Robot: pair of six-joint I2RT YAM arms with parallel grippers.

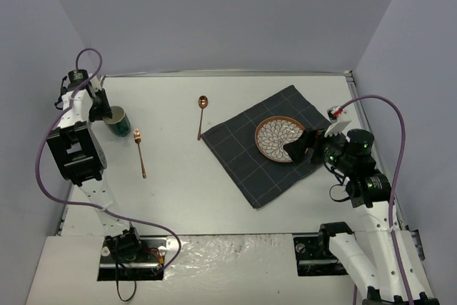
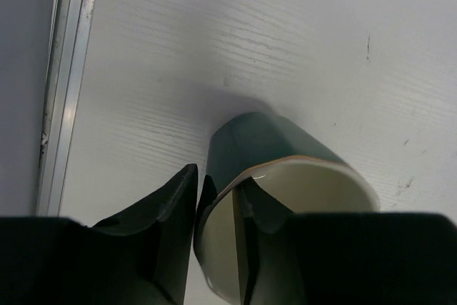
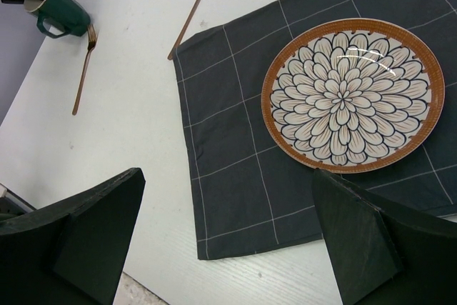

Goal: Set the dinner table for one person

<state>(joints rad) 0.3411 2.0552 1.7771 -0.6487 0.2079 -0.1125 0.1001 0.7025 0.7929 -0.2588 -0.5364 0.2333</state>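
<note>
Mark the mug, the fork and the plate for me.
mug (image 3: 64, 11): right wrist view, green outer wall.
fork (image 3: 83, 73): right wrist view, middle of the handle.
plate (image 3: 352, 95): right wrist view, centre of the petal pattern.

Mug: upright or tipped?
Upright: the mug stands on the table with its mouth facing up in the top view.

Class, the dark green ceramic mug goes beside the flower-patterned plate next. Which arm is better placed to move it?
Left. The left gripper straddles the rim of the dark green ceramic mug; the right gripper hangs open above the dark grey gridded cloth, far from it.
</note>
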